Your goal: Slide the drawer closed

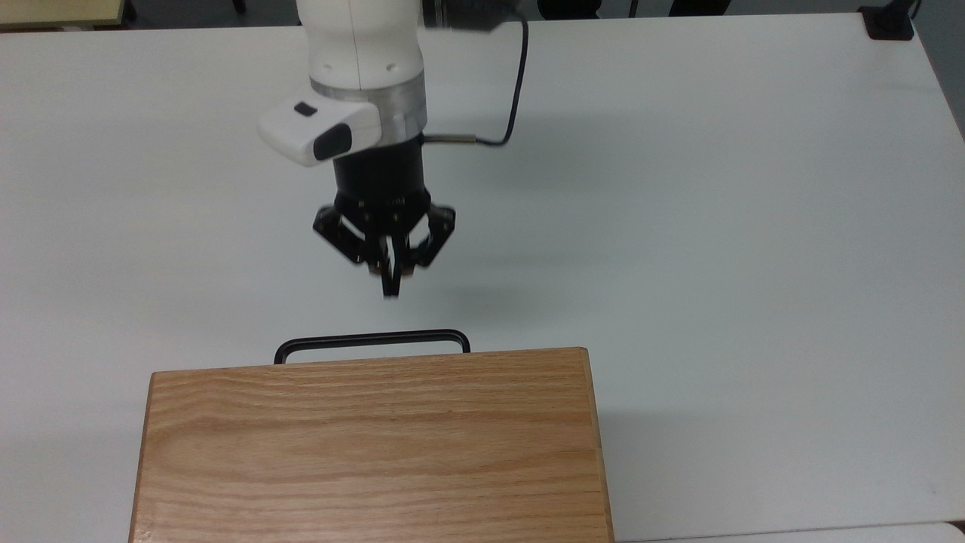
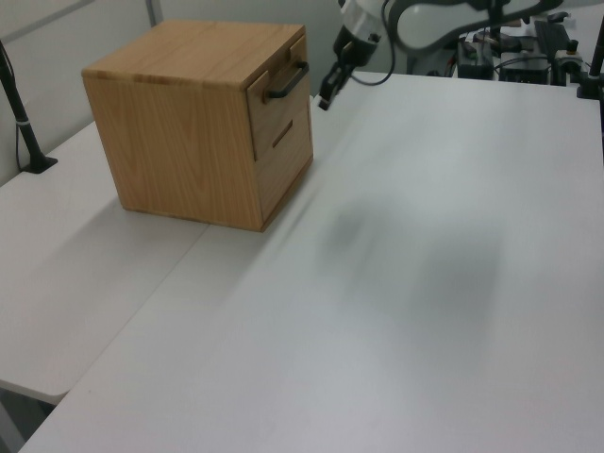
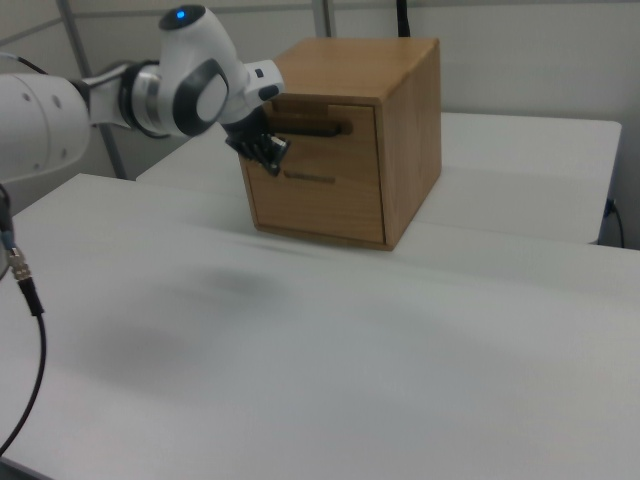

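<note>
The drawer (image 2: 279, 106) sits flush in the top of the oak cabinet (image 2: 184, 127), its front level with the cabinet face. Its black bar handle (image 1: 372, 341) juts out past the cabinet top (image 1: 369, 445) in the top view. My gripper (image 1: 390, 289) hangs over the bare table a short way off the handle, touching nothing, with its fingers shut together and nothing between them. The left view has the gripper (image 2: 326, 97) to the right of the handle (image 2: 288, 80). In the right view the gripper (image 3: 270, 152) stands in front of the drawer front (image 3: 345, 112).
A second, lower drawer with a narrow cut-out slot and no handle (image 3: 310, 178) is below the top one. The white table (image 1: 716, 226) spreads wide around the cabinet. A black clamp post (image 2: 24, 123) stands at the left view's left. A black mount (image 1: 888, 23) sits at the top view's far right corner.
</note>
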Tool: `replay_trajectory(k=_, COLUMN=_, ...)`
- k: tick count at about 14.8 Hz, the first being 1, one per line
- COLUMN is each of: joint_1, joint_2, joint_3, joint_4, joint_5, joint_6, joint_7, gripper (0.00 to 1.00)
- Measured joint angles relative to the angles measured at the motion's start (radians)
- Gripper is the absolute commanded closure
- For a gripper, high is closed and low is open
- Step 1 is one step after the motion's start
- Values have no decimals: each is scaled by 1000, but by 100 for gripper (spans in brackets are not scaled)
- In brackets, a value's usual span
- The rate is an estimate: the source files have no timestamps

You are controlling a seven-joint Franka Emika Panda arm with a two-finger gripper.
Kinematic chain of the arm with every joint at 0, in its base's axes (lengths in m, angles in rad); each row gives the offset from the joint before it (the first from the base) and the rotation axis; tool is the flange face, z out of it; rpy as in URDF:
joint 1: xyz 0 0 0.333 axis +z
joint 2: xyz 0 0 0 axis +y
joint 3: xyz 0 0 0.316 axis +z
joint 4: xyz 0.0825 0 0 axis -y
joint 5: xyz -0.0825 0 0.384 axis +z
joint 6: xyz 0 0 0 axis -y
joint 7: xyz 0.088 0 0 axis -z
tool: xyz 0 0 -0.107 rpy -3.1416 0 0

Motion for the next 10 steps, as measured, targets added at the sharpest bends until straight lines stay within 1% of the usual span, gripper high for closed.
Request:
replay_trajectory(k=4, joint_1=0, joint_2=-101, joint_3=1, joint_4=-29, joint_5=-5, joint_6=-296, joint_7=0, gripper=100)
replay_trajectory(k=8, joint_1=2, joint_2=-243, joint_3=3, joint_4=-116, joint_5=-22, joint_6=-506, joint_7=0, gripper=100)
replay_trajectory(k=9, joint_1=2, joint_2=-281, joint_3=3, joint_4=-138, joint_5=-24, joint_6=-550, joint_7=0, gripper=90)
replay_trajectory(k=10, joint_1=2, joint_2=-317, joint_3=3, joint_4=-157, joint_5=-26, joint_6=-592, joint_7=0, gripper=86)
